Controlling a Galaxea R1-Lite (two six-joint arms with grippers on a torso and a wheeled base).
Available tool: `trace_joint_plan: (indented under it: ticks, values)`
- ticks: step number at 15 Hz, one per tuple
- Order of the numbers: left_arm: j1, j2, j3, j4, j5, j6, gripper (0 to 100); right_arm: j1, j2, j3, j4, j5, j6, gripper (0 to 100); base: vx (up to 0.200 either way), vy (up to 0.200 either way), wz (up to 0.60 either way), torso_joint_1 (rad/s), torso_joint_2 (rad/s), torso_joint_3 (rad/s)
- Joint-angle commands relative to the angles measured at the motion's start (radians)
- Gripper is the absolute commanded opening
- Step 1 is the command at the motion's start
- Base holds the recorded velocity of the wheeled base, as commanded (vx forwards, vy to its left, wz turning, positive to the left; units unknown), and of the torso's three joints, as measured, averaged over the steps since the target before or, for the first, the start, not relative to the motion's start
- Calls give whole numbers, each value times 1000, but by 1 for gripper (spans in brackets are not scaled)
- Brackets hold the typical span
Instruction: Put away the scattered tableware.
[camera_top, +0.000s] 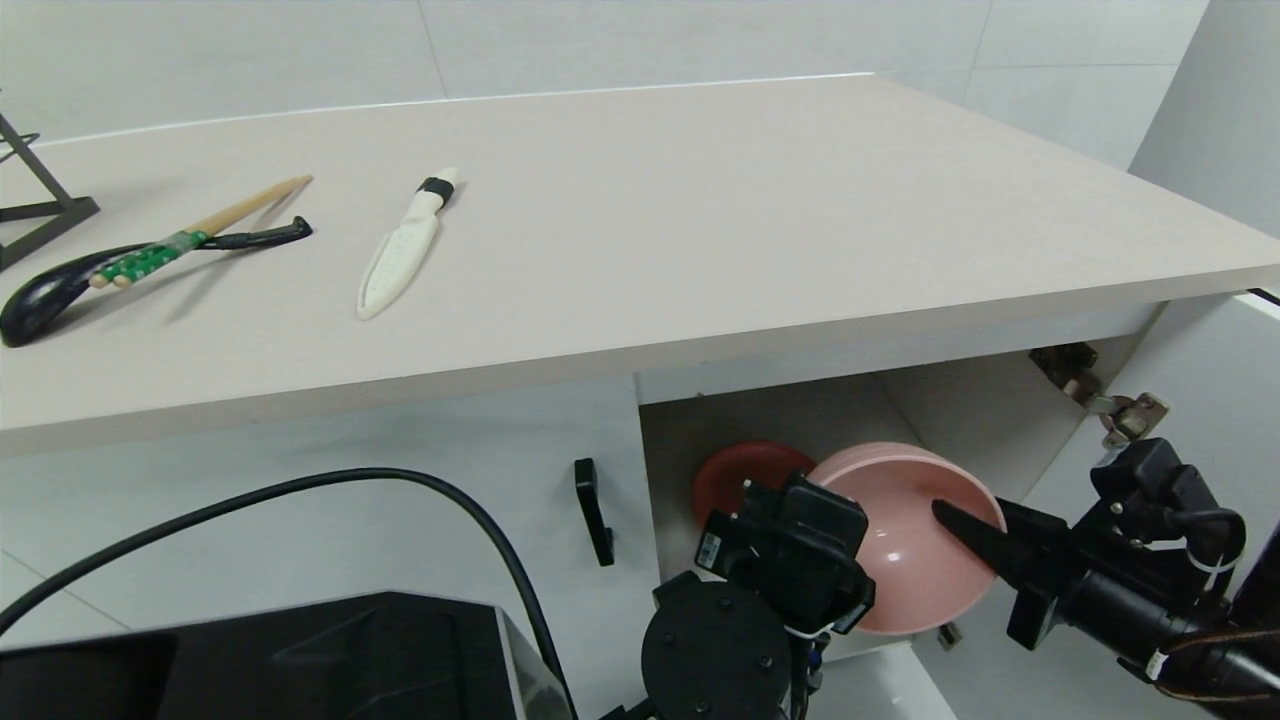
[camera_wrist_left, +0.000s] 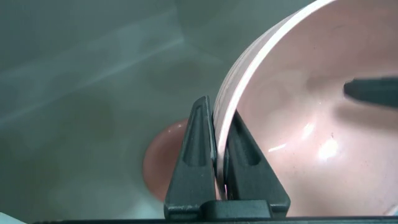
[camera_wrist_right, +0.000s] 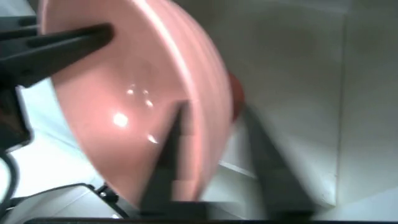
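Below the countertop (camera_top: 700, 220), at the mouth of the open cabinet (camera_top: 780, 415), the pink bowl (camera_top: 905, 545) hangs tilted on edge just in front of a red dish (camera_top: 740, 470). Risk: held by a thin rim pinch, the bowl may pivot, slip or strike the dish. The left gripper (camera_wrist_left: 217, 111) is clamped on the rim, while the right gripper (camera_wrist_right: 214, 118) is closing, partly open, astride the bowl wall; whether it touches cannot be determined.

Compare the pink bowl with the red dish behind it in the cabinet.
The pink bowl is pale pink; the red dish is deeper red. The left gripper pinches the pink bowl's rim; nothing grips the red dish. The pink bowl is tipped up with its hollow facing outward; the red dish sits farther back in the cabinet, partly hidden. Both are round.
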Motion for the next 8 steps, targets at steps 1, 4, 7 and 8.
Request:
trace_joint_plan:
  ticks: [1, 4, 7, 8]
  values:
    - [0, -5, -1, -1, 0, -3, 0, 16, -11, -1, 0, 11, -1, 0, 0, 0, 0, 0, 0, 0]
    - [0, -5, 10, -1, 0, -1, 100, 16, -18, -3, 0, 11, -1, 0, 0, 0, 0, 0, 0, 0]
    - [-58, -60, 105, -1, -7, -6, 100, 16, -15, -1, 0, 11, -1, 0, 0, 0, 0, 0, 0, 0]
    - [-75, -91, 135, -1, -19, -9, 100, 16, -13, -1, 0, 11, -1, 0, 0, 0, 0, 0, 0, 0]
